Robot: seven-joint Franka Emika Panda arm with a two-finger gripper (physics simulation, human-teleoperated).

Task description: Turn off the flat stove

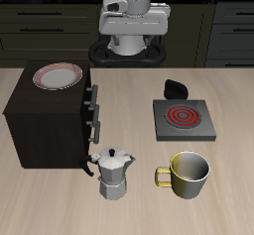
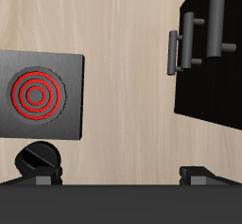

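One flat stove (image 1: 183,121) with coil glowing red, black knob (image 1: 175,88) behind it, gripper (image 2: 121,176) fingers spread wide, holding nothing

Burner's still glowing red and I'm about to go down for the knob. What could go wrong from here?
The small black knob sits at the back edge of the flat grey square stove, right beside the glowing red spiral coil; overshooting could plant the fingers on the burner. The yellow metal mug and silver moka pot stand just in front, so a sweep past the stove may topple them.

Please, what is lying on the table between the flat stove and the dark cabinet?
Nothing: between the flat stove and the dark cabinet there is only bare wooden table. The wrist view shows this best.
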